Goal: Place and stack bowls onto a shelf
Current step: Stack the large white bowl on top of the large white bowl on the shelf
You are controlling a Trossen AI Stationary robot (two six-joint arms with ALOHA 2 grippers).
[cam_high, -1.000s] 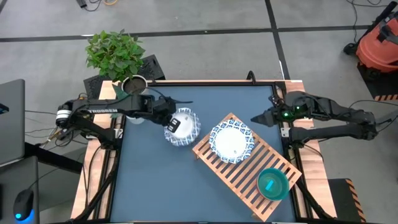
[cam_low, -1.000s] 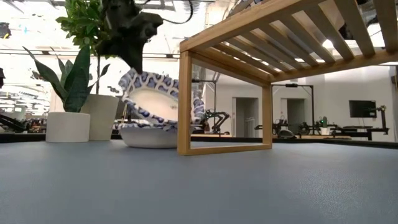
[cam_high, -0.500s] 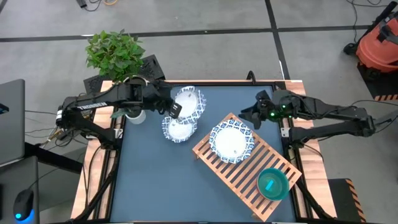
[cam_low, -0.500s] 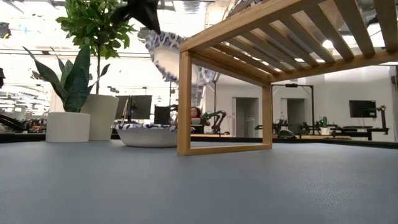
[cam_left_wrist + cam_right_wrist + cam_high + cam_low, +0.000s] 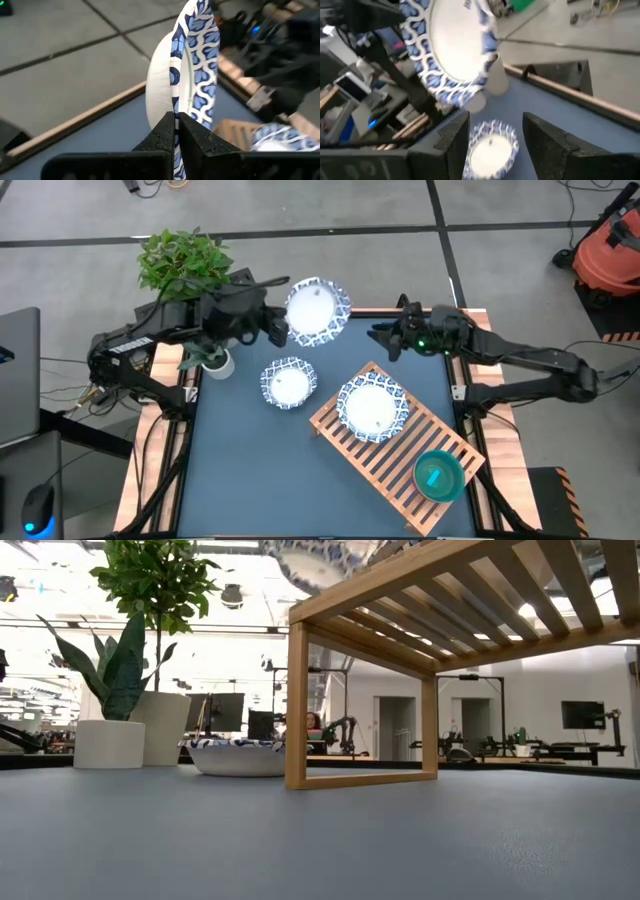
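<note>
— Three blue-rimmed white bowls are in play; where is each?

— The left claw (image 5: 277,327) is clamped on the rim of the raised bowl (image 5: 317,310), held in the air over the far edge of the surface (image 5: 240,480). A second bowl (image 5: 288,383) sits upright on the dark blue surface, just beside the shelf (image 5: 395,448). A third bowl (image 5: 373,407) rests on the shelf's slats at its far end, and a teal bowl (image 5: 438,475) sits at the near end.

— Which way does the raised one face?

— Mostly up, somewhat tilted. From above its white inside shows as a full circle. The left wrist view shows it nearly edge-on, rim upright in that view, pinched between two dark fingers (image 5: 162,137).

— And the shelf's long axis?

— Diagonal, running from the middle of the surface toward the near right corner. Light wood, many parallel slats.

— What does the level camera add?

— The shelf (image 5: 440,600) stands on legs, raised off the surface, with the second bowl (image 5: 238,757) low behind a leg. Only the raised bowl's patterned underside shows at the top.

— The right claw?

— Its jaws are spread and empty, the right claw (image 5: 380,338) hanging over the far right of the surface. Its wrist view looks between its fingers (image 5: 451,142) at the raised bowl (image 5: 451,47) and the resting one.

— Anything else?

— A leafy potted plant (image 5: 187,265) at the far left corner.
</note>
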